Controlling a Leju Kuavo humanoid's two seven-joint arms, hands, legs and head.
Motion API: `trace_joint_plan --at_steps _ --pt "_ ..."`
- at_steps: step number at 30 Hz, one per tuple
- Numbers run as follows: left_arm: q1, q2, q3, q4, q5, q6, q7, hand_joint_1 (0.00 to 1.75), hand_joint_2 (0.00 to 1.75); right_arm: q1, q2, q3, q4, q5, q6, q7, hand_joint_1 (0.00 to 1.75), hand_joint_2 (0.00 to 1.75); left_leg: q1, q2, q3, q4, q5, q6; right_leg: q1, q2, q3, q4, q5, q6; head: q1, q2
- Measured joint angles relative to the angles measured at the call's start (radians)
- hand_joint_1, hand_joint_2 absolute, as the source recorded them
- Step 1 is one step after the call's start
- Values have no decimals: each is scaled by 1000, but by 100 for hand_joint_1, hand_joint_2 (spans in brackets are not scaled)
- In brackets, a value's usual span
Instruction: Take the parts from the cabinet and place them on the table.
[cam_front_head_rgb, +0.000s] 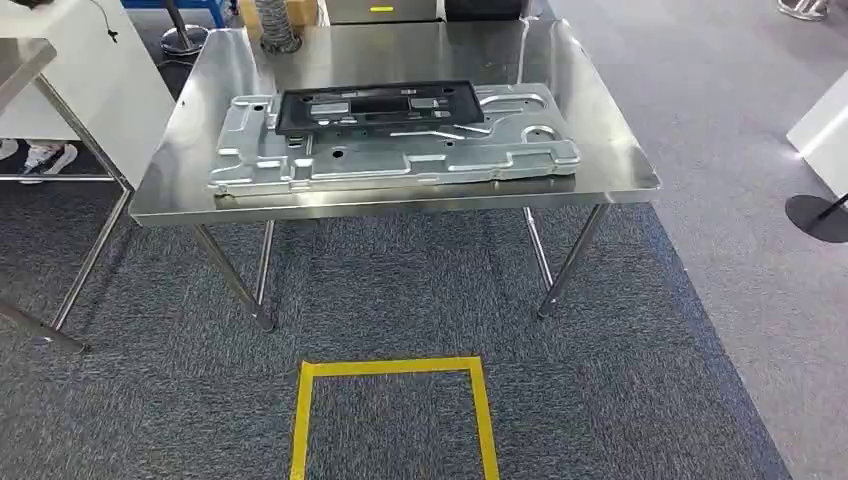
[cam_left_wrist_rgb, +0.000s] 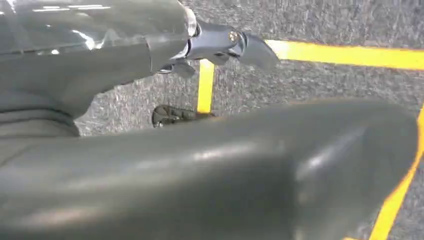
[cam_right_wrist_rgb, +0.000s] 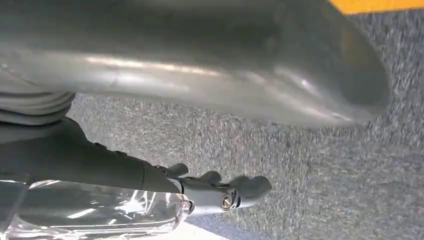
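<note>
**Both parts on the table, my hands low over the carpet**

Nearest to me, at the bottom centre of the head view, I see a yellow tape square on the grey carpet. In my left wrist view the left hand hangs over that carpet with its thick thumb stretched across the lower frame and the dark fingers reaching out straight in the upper half; they are spread and hold nothing. My right wrist view shows the right hand likewise over carpet, thumb across the top, fingers extended low in the frame, apart and empty.

Farther off, in the upper half of the head view, stands the steel table. On it lies the silver metal plate, flat and lengthwise, and the black frame part rests on top of it, toward its far left side.
</note>
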Motion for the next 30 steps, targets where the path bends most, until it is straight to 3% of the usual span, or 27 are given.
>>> trace_joint_plan --at_steps 1,2,3,4,5,6,7,8,9,10,11,12,14,15,16,17,18,19,20,21,22,24,25,26,27,28,30 --pt "-2 0 0 0 2 0 -2 0 0 0 0 0 1 1 2 0 0 0 -2 5 -13 2 10 8 -2 4 -11 23 -46 4 2 0" --pt "-2 0 0 0 2 0 -5 0 0 1 2 1 2 4 4 -1 0 0 -2 5 -28 2 22 15 -4 5 -28 76 -114 7 8 0" --pt "-2 0 0 0 3 1 -8 0 0 1 2 2 2 4 4 -3 0 0 -3 5 -45 2 35 16 -7 5 -47 151 -182 12 11 0" --pt "0 0 0 0 3 1 -11 0 0 1 2 2 2 4 4 -6 0 0 -5 5 -64 3 48 16 -7 5 -65 236 -234 16 9 0" --pt "1 0 0 0 3 1 -13 0 0 1 2 2 2 3 4 -8 0 0 -5 5 -80 5 60 15 -7 5 -72 296 -248 19 11 0" --pt "1 0 0 0 2 1 -14 0 0 1 2 2 2 3 4 -11 0 0 -6 6 -98 8 71 12 -7 5 -63 321 -227 20 10 0" --pt "1 0 0 0 2 1 -14 0 0 1 2 2 2 2 4 -11 0 0 -6 7 -112 12 82 11 -7 5 -34 305 -190 18 11 0" --pt "1 0 0 0 1 1 -13 0 0 1 2 2 3 2 4 -11 0 0 -6 7 -130 18 91 8 -7 5 16 247 -149 15 10 0" --pt "2 -1 0 0 -1 1 -13 0 0 0 2 2 3 2 4 -11 0 0 -6 7 -145 23 99 5 -6 5 82 157 -126 9 10 0" --pt "1 -2 0 0 -3 1 -13 0 0 -2 1 2 3 3 4 -11 0 0 -6 6 -154 29 107 2 -5 5 154 62 -136 2 10 0" --pt "1 -2 -1 0 -4 1 -13 0 0 -5 0 2 3 4 4 -11 0 0 -12 5 -162 34 111 -3 3 6 210 -26 -165 -3 10 0" --pt "1 -3 -1 0 -6 1 -13 0 0 -5 0 2 3 5 4 -9 0 0 -11 7 -165 35 121 -9 3 5 222 -59 -180 -8 8 0" --pt "0 -3 -2 0 -9 4 -11 0 0 -5 0 2 3 7 5 -7 0 0 -7 9 -167 30 140 -21 9 6 209 -51 -168 -21 9 0" --pt "3 -2 -2 0 -10 5 -11 0 0 -3 0 2 4 7 6 -5 0 0 -9 7 -172 30 146 -29 1 5 203 -58 -153 -33 10 0" --pt "3 -2 -3 0 -10 7 -10 0 0 -5 0 2 5 7 6 -5 0 0 -4 1 -181 45 116 -33 0 -2 191 -59 -143 -40 11 0" --pt "5 -2 -3 0 -10 10 -9 0 0 -6 0 2 5 7 8 -5 0 0 -5 -1 -198 85 60 -38 1 -2 177 -58 -133 -49 7 0" --pt "5 -3 -4 0 -10 12 -8 0 0 -3 -1 2 5 7 10 -5 0 0 -3 -1 -220 160 -7 -42 1 -3 162 -58 -124 -53 -1 0" --pt "5 -3 -5 0 -10 14 -8 0 0 -1 -1 2 5 6 12 -6 0 0 -2 -1 -241 237 -54 -45 3 -3 148 -58 -113 -54 2 0" --pt "5 -4 -5 0 -11 15 -5 0 0 0 -2 2 5 4 17 -9 0 0 0 -1 -258 311 -78 -49 4 -3 133 -58 -102 -54 0 0" --pt "5 -4 -5 0 -11 18 -2 0 0 0 -2 2 5 3 19 -11 0 0 2 -1 -260 355 -64 -50 4 -3 118 -56 -91 -52 1 0" --pt "5 -4 -5 0 -11 19 1 0 0 0 -2 2 5 2 21 -13 0 0 3 -1 -244 355 -27 -51 4 -3 105 -53 -83 -50 1 0" --pt "4 -4 -5 0 -11 22 9 0 0 1 -2 2 5 -3 35 -14 0 0 3 -1 -151 238 46 -47 3 -2 80 -41 -71 -44 0 0" --pt "3 -4 -5 0 -11 24 15 0 0 1 -2 1 5 -6 49 -14 0 0 3 -1 -78 136 49 -43 3 -2 70 -32 -68 -40 0 0" --pt "0 -3 -5 0 -11 28 24 0 0 1 -2 1 5 -13 71 -14 0 0 -1 -2 -13 41 12 -37 7 -1 62 -21 -67 -35 0 0" --pt "-3 -3 -5 0 -11 32 28 0 0 1 -2 0 5 -16 94 -11 0 0 -2 -2 -1 7 -5 -30 8 -3 57 -15 -64 -29 3 0" --pt "-3 -3 -5 0 -11 32 34 0 0 0 -2 -2 5 -23 120 -5 0 0 -3 -2 -10 4 -11 -24 9 -4 53 -11 -59 -22 1 0" --pt "2 -3 -5 0 -13 35 45 0 0 -2 -2 -8 5 -40 177 20 0 0 -3 -1 -14 2 -3 -9 7 -4 52 -13 -50 -10 1 0"
